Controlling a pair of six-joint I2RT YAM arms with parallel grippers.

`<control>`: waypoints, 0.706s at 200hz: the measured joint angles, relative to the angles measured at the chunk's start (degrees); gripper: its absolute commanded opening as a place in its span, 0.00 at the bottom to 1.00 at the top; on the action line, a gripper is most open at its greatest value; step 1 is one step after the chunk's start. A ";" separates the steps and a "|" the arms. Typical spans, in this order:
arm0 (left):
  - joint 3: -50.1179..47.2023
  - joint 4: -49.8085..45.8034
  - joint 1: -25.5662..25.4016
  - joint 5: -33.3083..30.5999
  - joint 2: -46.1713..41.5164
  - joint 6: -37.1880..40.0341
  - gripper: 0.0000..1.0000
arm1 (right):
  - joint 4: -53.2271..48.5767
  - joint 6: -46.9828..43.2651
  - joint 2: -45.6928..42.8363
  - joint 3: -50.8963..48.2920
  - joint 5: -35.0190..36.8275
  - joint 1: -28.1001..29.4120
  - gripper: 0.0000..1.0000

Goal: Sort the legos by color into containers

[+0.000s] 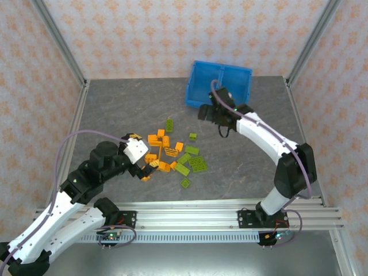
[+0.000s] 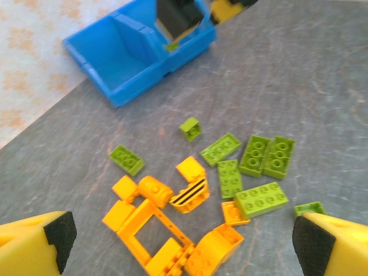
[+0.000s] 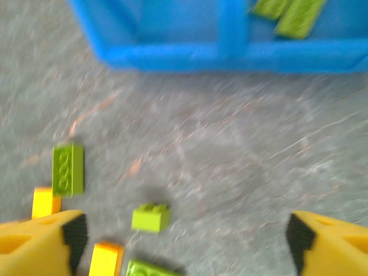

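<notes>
Legos (image 1: pixel 172 152), orange and lime green mixed, lie in a loose heap on the table, well apart from the blue bin (image 1: pixel 236 86) and off its near-left corner. Two green pieces (image 3: pixel 290 14) lie inside the bin, in the compartment right of its divider as the right wrist camera sees it. The right gripper (image 3: pixel 187 236) hangs just off the bin's near wall, jaws spread wide with nothing between them. The left gripper (image 2: pixel 187 238) hovers over the side of the heap farthest from the bin, jaws equally wide and empty. The table (image 1: pixel 115 109) is grey, veined like stone. Wallpaper (image 1: pixel 144 34) patterned in pale orange stands behind the bin, framed by aluminium posts (image 1: pixel 57 40).
</notes>
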 measured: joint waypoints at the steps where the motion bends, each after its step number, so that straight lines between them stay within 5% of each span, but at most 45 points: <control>1: -0.02 0.00 0.00 0.17 0.00 0.02 1.00 | 0.02 0.04 0.11 -0.11 0.00 0.28 0.97; 60: 0.00 -0.39 0.00 7.15 2.95 1.33 1.00 | 0.76 2.91 15.85 3.02 0.85 6.38 0.96; 100: 0.00 -0.52 -0.02 7.87 3.15 1.33 1.00 | 1.44 3.26 25.59 7.19 0.24 6.58 0.75; 141: -0.02 -0.55 -0.02 4.92 4.46 1.25 1.00 | 2.16 4.22 26.12 7.32 0.81 6.51 0.47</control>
